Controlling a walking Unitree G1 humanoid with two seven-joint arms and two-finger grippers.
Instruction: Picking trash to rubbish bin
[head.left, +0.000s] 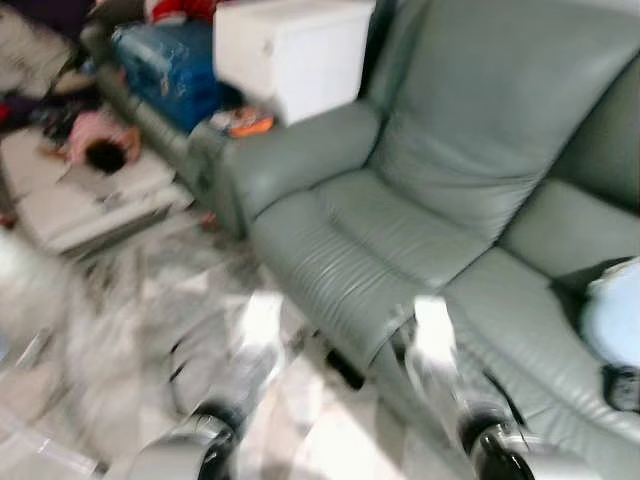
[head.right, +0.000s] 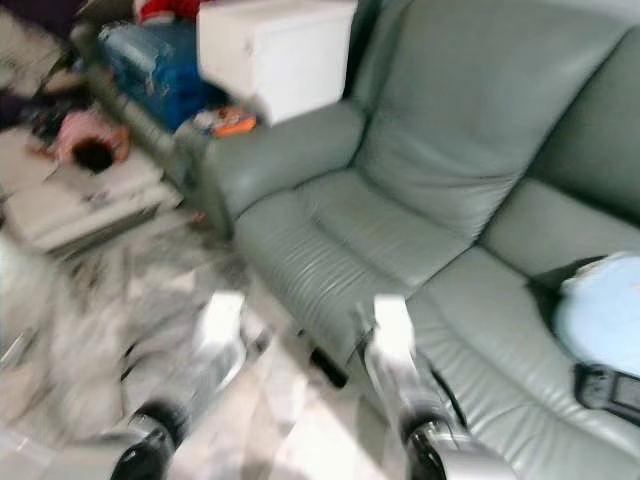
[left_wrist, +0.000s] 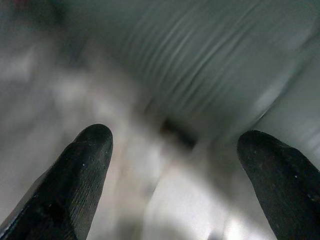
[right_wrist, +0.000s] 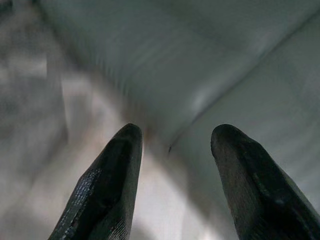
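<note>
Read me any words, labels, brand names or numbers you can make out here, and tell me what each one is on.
No text can be read; the pictures are motion-blurred.
Blue bag: any print is too blurred to read.
Orange item by the white box: too blurred.
Green sofa: no marking visible.

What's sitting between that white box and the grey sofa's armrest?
A small orange thing lies between the white box and the sofa armrest, seen in the left eye view; too blurred to identify.
</note>
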